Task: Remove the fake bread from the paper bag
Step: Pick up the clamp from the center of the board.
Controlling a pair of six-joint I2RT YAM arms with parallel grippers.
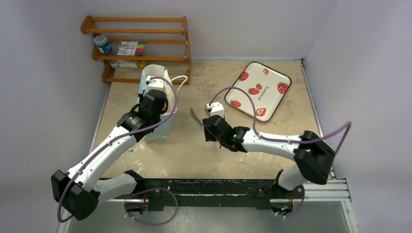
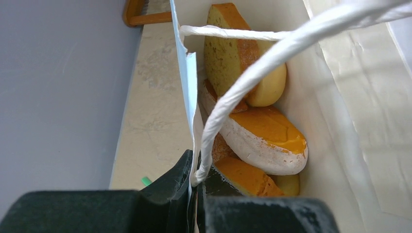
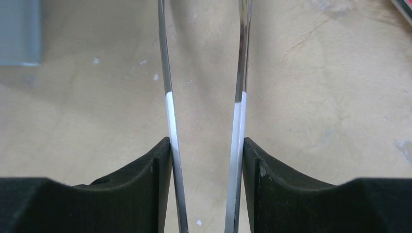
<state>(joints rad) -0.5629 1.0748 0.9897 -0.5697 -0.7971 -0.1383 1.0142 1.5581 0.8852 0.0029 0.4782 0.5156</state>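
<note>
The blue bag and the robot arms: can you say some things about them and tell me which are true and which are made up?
1. The fake bread is inside the paper bag. True.
2. The left gripper pinches the bag's edge by a cord handle. True.
3. The right gripper holds nothing. False: it is shut on metal tongs.
4. The strawberry tray touches the bag. False: it lies apart from it, on the far right of the table.
</note>
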